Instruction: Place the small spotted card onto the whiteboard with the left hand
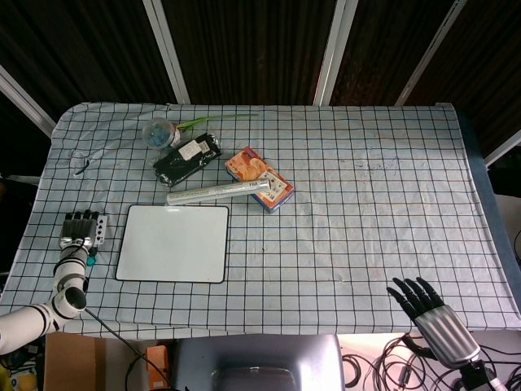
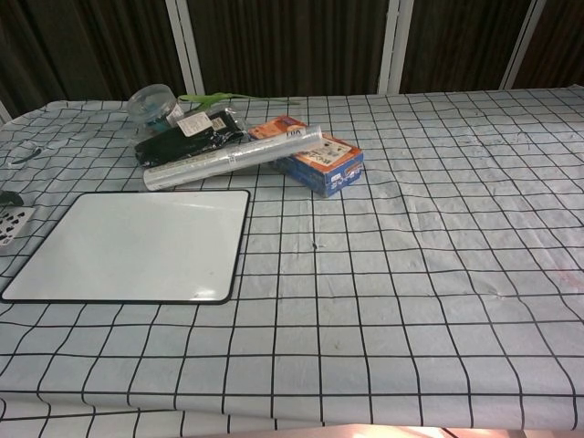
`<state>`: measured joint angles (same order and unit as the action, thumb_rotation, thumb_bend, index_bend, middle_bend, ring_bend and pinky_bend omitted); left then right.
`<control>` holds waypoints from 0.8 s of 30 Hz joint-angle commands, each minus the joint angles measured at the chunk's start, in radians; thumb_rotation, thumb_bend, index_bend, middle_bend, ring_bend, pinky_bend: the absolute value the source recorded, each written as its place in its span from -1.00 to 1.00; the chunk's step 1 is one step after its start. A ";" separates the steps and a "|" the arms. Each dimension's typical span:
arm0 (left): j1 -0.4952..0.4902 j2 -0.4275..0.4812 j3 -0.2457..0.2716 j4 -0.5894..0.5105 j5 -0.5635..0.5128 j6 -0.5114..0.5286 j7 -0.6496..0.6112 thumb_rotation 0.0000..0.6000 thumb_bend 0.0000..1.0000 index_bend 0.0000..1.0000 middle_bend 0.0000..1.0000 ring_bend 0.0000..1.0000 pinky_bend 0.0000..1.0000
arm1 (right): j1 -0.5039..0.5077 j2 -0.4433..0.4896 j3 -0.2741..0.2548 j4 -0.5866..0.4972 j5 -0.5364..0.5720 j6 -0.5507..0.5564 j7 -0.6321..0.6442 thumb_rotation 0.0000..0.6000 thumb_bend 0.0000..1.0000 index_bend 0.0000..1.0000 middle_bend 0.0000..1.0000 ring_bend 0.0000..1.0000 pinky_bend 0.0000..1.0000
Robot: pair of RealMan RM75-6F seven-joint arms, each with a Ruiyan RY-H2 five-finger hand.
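At the lower right of the head view, the right hand [image 1: 423, 305] idles, spread and empty, off the checked desk [image 1: 366, 204]. At mid-left, the left hand [image 1: 77, 230] rests over the small white spotted card [image 1: 98, 229], its grip unclear, beside the black-framed rectangular whiteboard [image 1: 172, 243]. Pickup seems underway; next comes a lift rightward.
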<state>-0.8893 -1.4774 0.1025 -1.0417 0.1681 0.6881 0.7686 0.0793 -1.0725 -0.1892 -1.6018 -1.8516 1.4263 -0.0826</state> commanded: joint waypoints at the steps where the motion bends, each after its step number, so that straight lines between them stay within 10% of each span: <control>1: 0.003 -0.005 -0.001 0.005 -0.001 -0.003 0.006 1.00 -0.38 -1.00 -1.00 -1.00 -1.00 | 0.000 0.000 0.001 0.000 0.000 0.001 0.001 1.00 -0.66 -1.00 -1.00 -1.00 -1.00; 24: 0.014 -0.021 -0.028 0.026 -0.004 0.003 0.048 1.00 -0.39 -0.47 -1.00 -1.00 -1.00 | -0.003 0.001 0.001 0.004 -0.002 0.005 0.005 1.00 -0.66 -1.00 -1.00 -1.00 -1.00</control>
<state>-0.8760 -1.4988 0.0751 -1.0154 0.1638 0.6908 0.8161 0.0767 -1.0713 -0.1882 -1.5982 -1.8534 1.4316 -0.0773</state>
